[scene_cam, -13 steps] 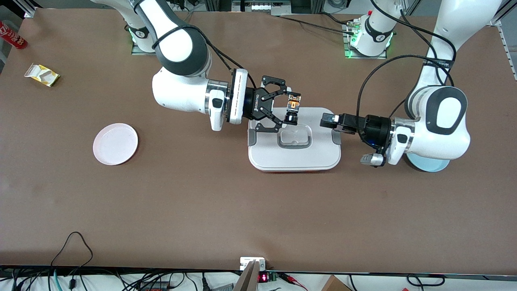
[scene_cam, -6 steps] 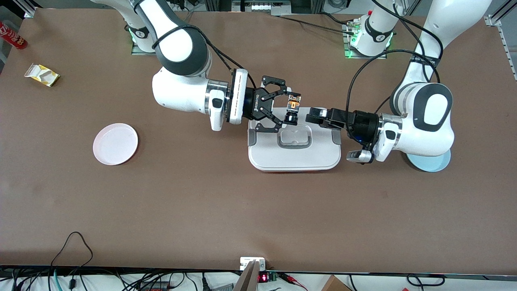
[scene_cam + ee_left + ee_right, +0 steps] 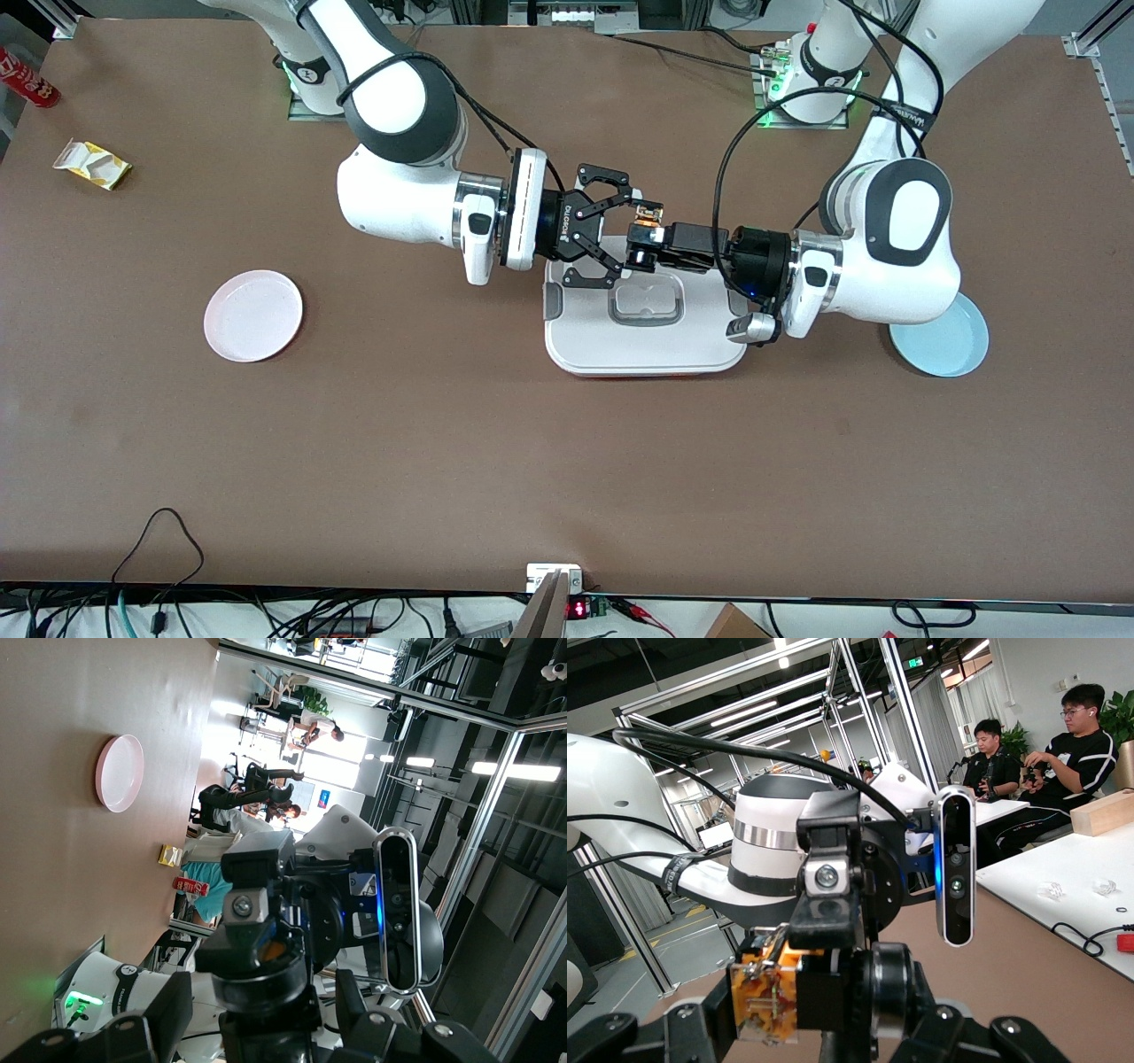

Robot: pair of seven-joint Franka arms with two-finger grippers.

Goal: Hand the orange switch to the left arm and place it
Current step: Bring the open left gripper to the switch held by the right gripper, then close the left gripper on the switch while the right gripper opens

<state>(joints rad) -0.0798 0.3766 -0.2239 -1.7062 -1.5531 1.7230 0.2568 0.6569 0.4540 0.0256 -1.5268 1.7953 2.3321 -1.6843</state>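
My right gripper [image 3: 640,237] is shut on the orange switch [image 3: 648,230] and holds it in the air over the edge of the white box [image 3: 647,346] that lies farthest from the front camera. My left gripper [image 3: 641,248] has reached in over the box from the left arm's end. Its fingers are open on either side of the switch's black end, with gaps showing in the left wrist view [image 3: 266,961]. In the right wrist view the switch [image 3: 766,997] sits between my right gripper's fingers [image 3: 700,1028].
A pink plate [image 3: 253,315] lies toward the right arm's end of the table. A light blue plate [image 3: 952,341] lies under the left arm. A yellow packet [image 3: 91,164] and a red can [image 3: 27,80] sit at the right arm's end, far from the camera.
My left arm has moved in over the box toward my right gripper, bringing its open fingers around the switch. My right arm has held still with the switch.
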